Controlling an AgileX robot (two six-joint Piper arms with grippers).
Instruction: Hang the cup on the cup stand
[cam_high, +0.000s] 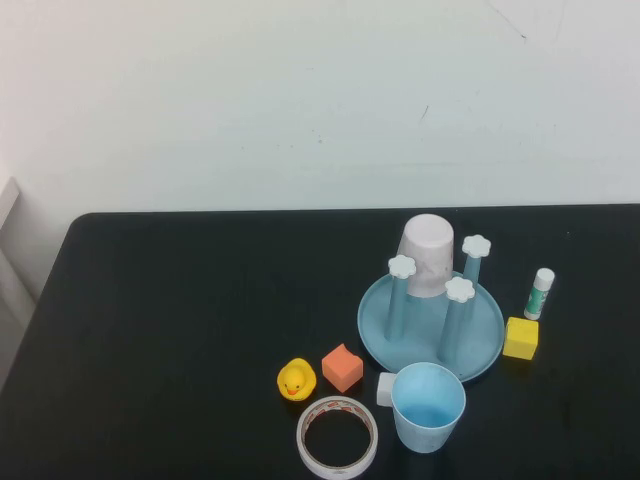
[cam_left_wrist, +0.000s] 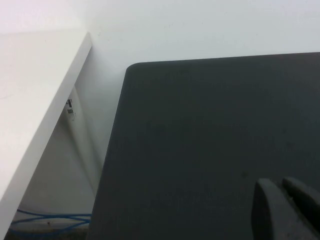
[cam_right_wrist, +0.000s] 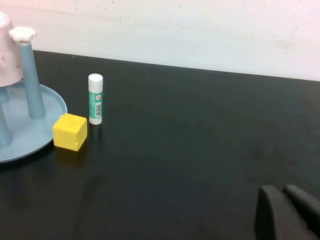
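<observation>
The cup (cam_high: 428, 407), a plain light blue tumbler, stands upright with its mouth up at the table's front, just in front of the cup stand (cam_high: 486, 326). The cup stand is a light blue round tray with blue posts topped by white flower knobs, and its edge shows in the right wrist view as well (cam_right_wrist: 35, 131). Neither arm appears in the high view. My left gripper (cam_left_wrist: 281, 184) is shut and empty over bare black table near its left edge. My right gripper (cam_right_wrist: 281, 190) is shut and empty over the table, to the right of the stand.
A pale pinkish cup (cam_high: 428, 257) sits upside down on a rear post of the stand. A yellow cube (cam_high: 520, 338) and a glue stick (cam_high: 540, 293) lie right of the stand. A rubber duck (cam_high: 296, 380), orange cube (cam_high: 342, 367), tape roll (cam_high: 337, 437) and small white block (cam_high: 386, 388) lie left of the cup.
</observation>
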